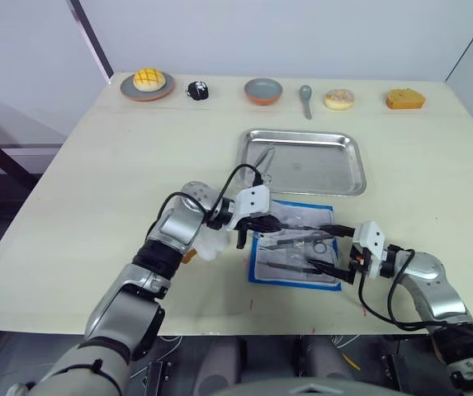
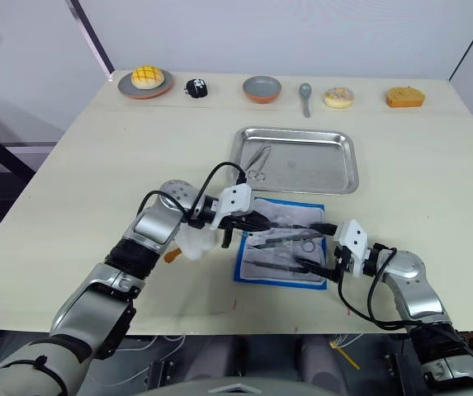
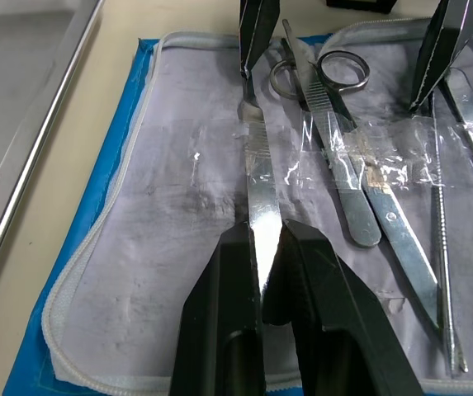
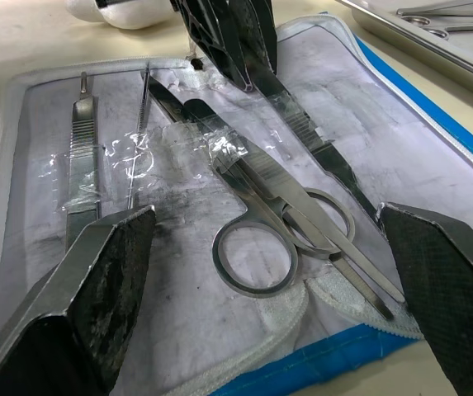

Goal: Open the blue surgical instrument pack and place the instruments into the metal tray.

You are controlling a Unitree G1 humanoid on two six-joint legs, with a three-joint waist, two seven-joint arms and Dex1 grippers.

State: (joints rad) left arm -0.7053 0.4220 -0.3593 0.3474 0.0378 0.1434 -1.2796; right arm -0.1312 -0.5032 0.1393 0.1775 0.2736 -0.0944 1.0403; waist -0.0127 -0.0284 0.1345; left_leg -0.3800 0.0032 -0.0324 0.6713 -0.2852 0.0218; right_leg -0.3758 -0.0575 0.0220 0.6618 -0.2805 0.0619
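My left gripper is pinched narrow on one flat silver instrument, a slim handle that runs straight away from my fingertips along their own line. It lies at the left edge of the opened blue surgical instrument pack, under a strip of clear tape, so I judge the coming move to be a pull back along that long axis, then a lift.

The pack lies flat at the near middle of the table, its white inner face up inside a blue border. On it rest ring-handled scissors and other slim silver tools.

My right gripper is spread wide at the pack's right edge, holding nothing.

The metal tray sits just beyond the pack's far edge, with one instrument already in its left part. My left arm is the nearer to that spot.
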